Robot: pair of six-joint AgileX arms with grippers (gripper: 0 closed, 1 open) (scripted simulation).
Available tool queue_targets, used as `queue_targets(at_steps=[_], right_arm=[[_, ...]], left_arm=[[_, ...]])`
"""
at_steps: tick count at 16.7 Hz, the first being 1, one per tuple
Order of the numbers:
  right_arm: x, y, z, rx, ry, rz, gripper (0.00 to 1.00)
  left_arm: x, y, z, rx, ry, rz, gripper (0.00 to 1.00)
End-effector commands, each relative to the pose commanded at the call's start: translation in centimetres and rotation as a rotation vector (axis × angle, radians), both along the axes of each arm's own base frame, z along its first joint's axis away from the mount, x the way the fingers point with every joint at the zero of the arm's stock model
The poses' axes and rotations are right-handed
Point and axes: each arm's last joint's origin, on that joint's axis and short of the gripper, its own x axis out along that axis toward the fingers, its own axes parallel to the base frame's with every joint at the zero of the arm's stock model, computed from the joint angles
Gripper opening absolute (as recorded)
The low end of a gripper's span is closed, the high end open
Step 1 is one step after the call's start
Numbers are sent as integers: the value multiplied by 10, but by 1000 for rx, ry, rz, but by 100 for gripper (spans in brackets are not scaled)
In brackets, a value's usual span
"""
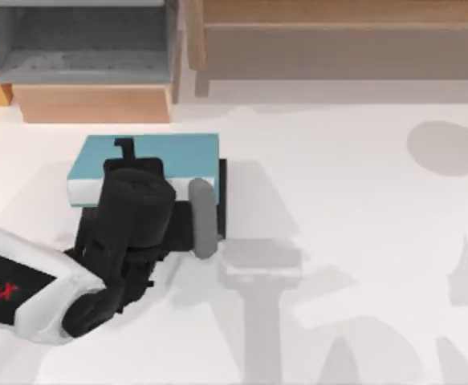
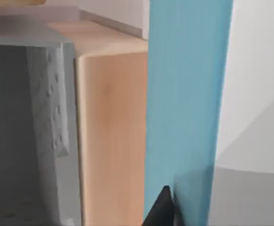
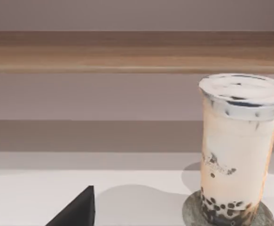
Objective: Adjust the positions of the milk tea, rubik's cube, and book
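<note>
Gripping: left hand (image 1: 129, 156) seems clamped on the book (image 1: 177, 152), near the surface's (image 1: 338, 241) far-left corner, probably to reposition it.
Parked: right hand, can't tell its opening, faces the milk tea (image 3: 238, 150).

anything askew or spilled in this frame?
No spill: the milk tea stands upright on a coaster. The book, light blue face up, lies under the left claw near the wooden cabinet, not obviously askew.

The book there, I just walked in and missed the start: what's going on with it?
The left hand is down over the book, which lies light blue face up on the white table at the top view's left, in front of a wooden shelf unit. The milk tea stands upright on a round coaster, seen from the right wrist view.
</note>
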Motion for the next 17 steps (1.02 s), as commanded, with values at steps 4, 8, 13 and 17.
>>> queue_targets(at_steps=[4,8,13,17], right_arm=[[0,0,0,0,0,0,100],[0,0,0,0,0,0,100],[0,0,0,0,0,0,100],[0,0,0,0,0,0,100]], left_arm=[[-5,-1,-14,18,45,-16,0],[-1,-1,-10,12,27,-10,0],[0,-1,-16,18,45,-16,0],[0,-1,-16,18,45,-16,15]])
